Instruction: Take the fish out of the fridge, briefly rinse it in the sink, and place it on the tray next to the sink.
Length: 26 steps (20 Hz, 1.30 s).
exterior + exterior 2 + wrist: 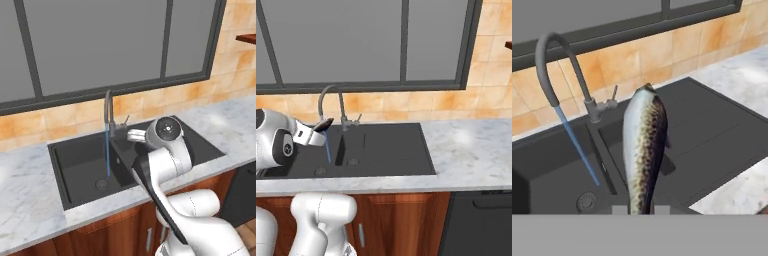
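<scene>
Speckled grey-brown on one flank and pale along the belly, the fish (644, 150) stands up from the bottom of the hand view, its lower end pinched between the two finger tips of the pincer (642, 210). The pincer is closed tightly on it, with only the fish's thin body keeping the tips apart. Holding it by one end leaves most of the body free, which suits a rinse, since water can reach both sides.

In the right base view the pincer (318, 129) reaches out from the white arm (278, 140), with the fish (323, 124) as a small dark sliver at its tip, close beside the faucet (331, 100) spout. The water (328, 147) falls as a thin blue stream into the left basin of the black sink (386, 150). In the hand view the stream (577, 150) runs left of the fish, and the two look apart rather than touching, so the rinse is probably not yet under way or only just ending; which, the pictures do not settle.

The arm holds the fish above the basins, so drips fall into the sink and not on the marble worktop (471, 150). From the left base view the arm's wrist (167, 132) hides the pincer. The tray cannot be placed from here.
</scene>
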{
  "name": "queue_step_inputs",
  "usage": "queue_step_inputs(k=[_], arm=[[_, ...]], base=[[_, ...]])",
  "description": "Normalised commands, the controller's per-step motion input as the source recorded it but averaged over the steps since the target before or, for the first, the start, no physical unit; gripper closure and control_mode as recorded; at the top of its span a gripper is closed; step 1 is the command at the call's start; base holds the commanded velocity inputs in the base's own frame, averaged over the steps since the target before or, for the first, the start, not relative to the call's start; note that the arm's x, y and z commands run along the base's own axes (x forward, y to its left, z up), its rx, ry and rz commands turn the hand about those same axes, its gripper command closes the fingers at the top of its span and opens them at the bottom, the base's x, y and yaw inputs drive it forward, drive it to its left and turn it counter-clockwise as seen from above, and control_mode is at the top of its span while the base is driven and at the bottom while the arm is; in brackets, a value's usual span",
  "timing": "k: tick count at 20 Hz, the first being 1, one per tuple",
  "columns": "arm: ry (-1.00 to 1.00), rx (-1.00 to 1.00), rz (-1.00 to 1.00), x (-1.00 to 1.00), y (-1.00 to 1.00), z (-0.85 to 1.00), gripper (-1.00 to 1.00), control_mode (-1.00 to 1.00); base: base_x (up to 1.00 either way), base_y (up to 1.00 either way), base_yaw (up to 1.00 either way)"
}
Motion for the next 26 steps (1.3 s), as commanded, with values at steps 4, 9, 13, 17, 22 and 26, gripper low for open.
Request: queue_step_inputs(k=[4, 9, 13, 17, 22, 26], arm=[[0.18, 0.13, 0.02, 0.33, -0.07, 0.01, 1.0, -1.0], [0.55, 0.43, 0.18, 0.54, -0.49, 0.02, 1.0, -1.0], [0.52, 0.43, 0.28, 0.17, -0.5, 0.0, 1.0, -1.0], [0.43, 0.35, 0.39, 0.15, -0.25, -0.11, 1.0, -1.0], [0.14, 0.05, 0.09, 0.02, 0.0, -0.12, 1.0, -1.0], [0.04, 0.23, 0.21, 0.0, 0.21, -0.04, 1.0, -1.0]], base=[[0.1, 0.0, 0.0], [0.0, 0.0, 0.0], [0.0, 0.0, 0.0], [0.0, 0.0, 0.0], [0.0, 0.0, 0.0], [0.0, 0.0, 0.0]])
